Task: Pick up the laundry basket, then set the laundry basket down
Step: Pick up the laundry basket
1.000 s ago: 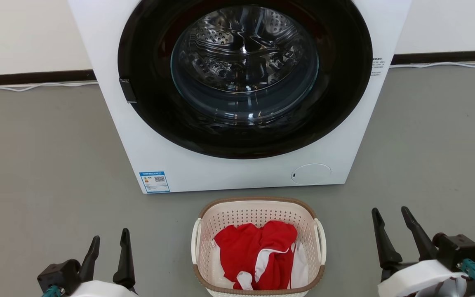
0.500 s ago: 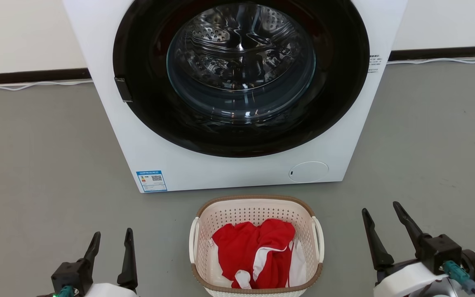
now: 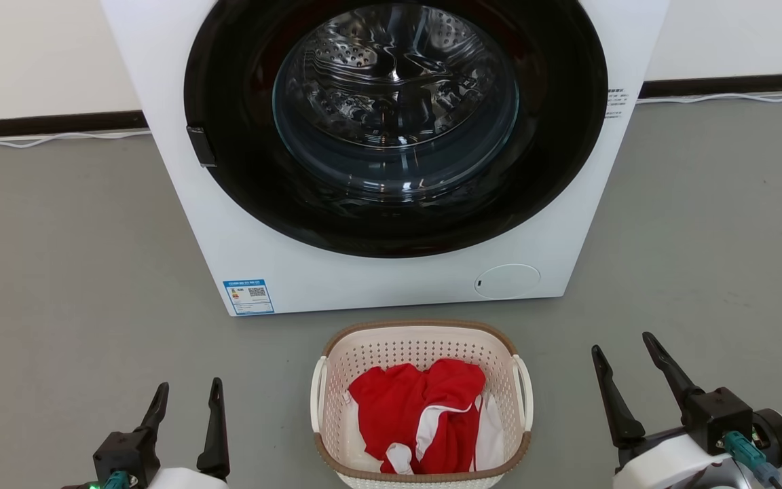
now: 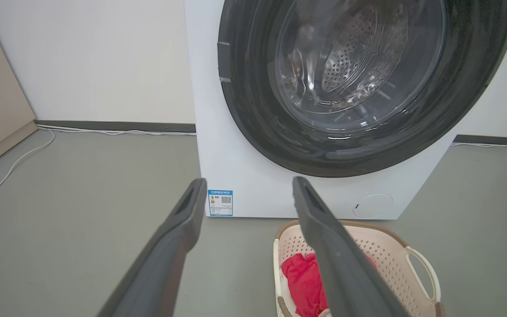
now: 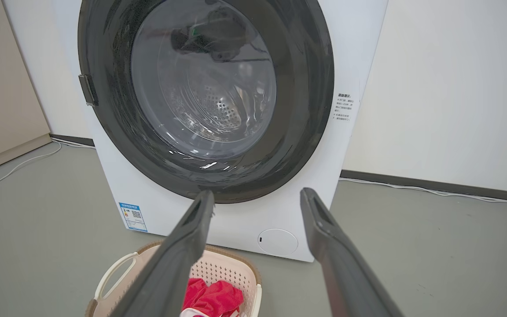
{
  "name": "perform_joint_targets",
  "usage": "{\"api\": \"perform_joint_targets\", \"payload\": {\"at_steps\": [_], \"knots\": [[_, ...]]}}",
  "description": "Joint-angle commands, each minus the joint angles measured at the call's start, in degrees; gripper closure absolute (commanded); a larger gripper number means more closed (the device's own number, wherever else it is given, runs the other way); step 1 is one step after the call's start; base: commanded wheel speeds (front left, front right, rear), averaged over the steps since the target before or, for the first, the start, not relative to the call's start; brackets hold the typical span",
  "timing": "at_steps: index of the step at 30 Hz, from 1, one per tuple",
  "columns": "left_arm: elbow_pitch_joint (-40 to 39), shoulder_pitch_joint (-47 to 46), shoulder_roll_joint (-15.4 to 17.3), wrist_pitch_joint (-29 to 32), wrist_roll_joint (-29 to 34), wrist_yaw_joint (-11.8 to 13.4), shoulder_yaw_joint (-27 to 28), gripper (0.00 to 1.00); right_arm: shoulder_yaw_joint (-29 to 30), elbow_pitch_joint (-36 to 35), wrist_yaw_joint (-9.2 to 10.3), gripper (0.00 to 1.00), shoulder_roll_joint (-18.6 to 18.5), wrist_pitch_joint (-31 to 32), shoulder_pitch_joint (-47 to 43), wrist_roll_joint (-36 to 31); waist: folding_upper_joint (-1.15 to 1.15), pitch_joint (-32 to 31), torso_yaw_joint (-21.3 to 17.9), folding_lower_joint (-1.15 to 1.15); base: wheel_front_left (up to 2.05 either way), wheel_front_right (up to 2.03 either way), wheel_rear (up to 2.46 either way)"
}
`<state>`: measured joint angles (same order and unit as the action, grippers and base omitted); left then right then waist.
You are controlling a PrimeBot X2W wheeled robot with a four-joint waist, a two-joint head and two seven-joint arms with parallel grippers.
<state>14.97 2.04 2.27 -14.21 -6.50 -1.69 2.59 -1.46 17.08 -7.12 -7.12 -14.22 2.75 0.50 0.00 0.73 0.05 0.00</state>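
Room: a grey floor [image 3: 58,272] runs back to a pale wall [image 3: 38,54] with a dark skirting board [image 3: 45,125]. A white cable [image 3: 51,141] lies along the skirting board's foot.
Washing machine: the white front-loading washing machine [image 3: 262,258] stands at 12 o'clock in the head view. Its round dark door [image 3: 241,197] has a glass centre showing the perforated steel drum [image 3: 398,75].
Machine details: a blue label [image 3: 248,297] sits at the front panel's 7 o'clock corner and a round white cover [image 3: 508,281] at its 5 o'clock corner.
Laundry basket: the laundry basket [image 3: 421,348] stands upright on the floor at 6 o'clock in the head view. It is just in front of the machine, with a strip of bare floor between them. Its brown rim faces up and its white handles are at 3 and 9 o'clock.
Contents: a crumpled red garment [image 3: 418,414] with white trim lies inside.
Left gripper: the left gripper [image 3: 189,384] is at 7 o'clock in the head view. Its fingers are spread, point toward 12 and pinch nothing; bare floor separates it from the basket.
Right gripper: the right gripper [image 3: 621,341] is at 5 o'clock. Its fingers are also spread and empty, and it is clear of the basket's side.
Left wrist view: the basket is at 5 o'clock, partly behind one finger.
Right wrist view: the basket is at 7 o'clock, partly behind one finger.
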Motion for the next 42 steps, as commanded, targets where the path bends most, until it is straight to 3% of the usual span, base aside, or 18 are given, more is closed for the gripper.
{"api": "perform_joint_targets", "payload": {"at_steps": [1, 12, 23, 32, 42], "knots": [[-1.15, -0.74, 0.61, -0.79, -0.04, 0.37, 1.55, 0.00, -1.13, -1.25, -0.36, 0.00, -0.54, -0.78, 2.54, -0.42, 0.00, 0.10, 0.00, 0.00, 0.00, 0.00, 0.00], [0.05, -4.03, 0.61, -0.79, -1.55, -0.37, 1.03, 0.00, 1.27, -0.55, -0.36, 0.00, 0.92, -0.78, 4.55, -0.99, 0.00, 4.48, 0.47, 0.00, 0.00, 0.00, 0.00], [7.15, -15.98, 0.61, -0.79, -5.20, -1.38, -3.29, 0.00, 7.24, 4.86, -0.36, 0.00, 3.32, -0.78, 13.28, -3.83, 0.00, 16.61, 2.47, 0.00, 0.00, 0.00, 0.00], [14.47, -27.02, 0.61, -0.79, -7.37, -1.73, -8.31, 0.00, 11.56, 11.01, -0.36, 0.00, 4.02, -0.78, 22.45, -6.54, 0.00, 27.28, 4.16, 0.00, 0.00, 0.00, 0.00], [26.89, -39.95, 0.61, -0.79, -12.01, -1.63, -14.46, 0.00, 14.10, 22.69, -0.36, 0.00, 4.20, -0.60, 32.88, -9.95, 0.00, 36.83, 4.59, 0.00, 0.00, 0.00, 0.00]]}}
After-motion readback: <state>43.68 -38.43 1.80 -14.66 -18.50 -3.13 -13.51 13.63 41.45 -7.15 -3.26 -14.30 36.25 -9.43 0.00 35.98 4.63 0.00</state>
